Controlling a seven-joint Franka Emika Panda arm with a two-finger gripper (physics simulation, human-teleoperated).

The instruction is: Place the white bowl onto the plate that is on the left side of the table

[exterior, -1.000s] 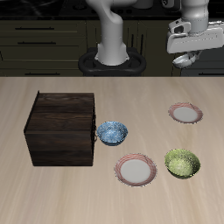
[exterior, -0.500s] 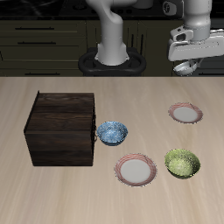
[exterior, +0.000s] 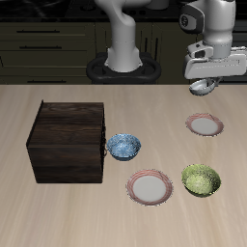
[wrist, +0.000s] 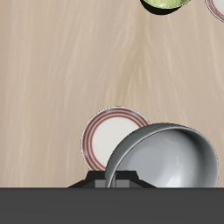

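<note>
No legible text, label, brand, number or sign anywhere (in either view).

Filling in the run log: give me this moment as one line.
phase: carry | gripper: shut on white bowl | bowl: airborne above plate | placed: not yet

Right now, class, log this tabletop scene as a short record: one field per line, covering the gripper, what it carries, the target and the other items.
gripper: gripper, raised above the table's back area, jaws shut on the bowl's rim
held item: white bowl, off the table, tilted
target: plate, below the gripper, nothing on it
other plate: second plate, near the table's front edge, nothing on it
other bowls: blue-patterned bowl beside the box; green bowl beside the second plate
box: dark wooden box
surface: table
</note>
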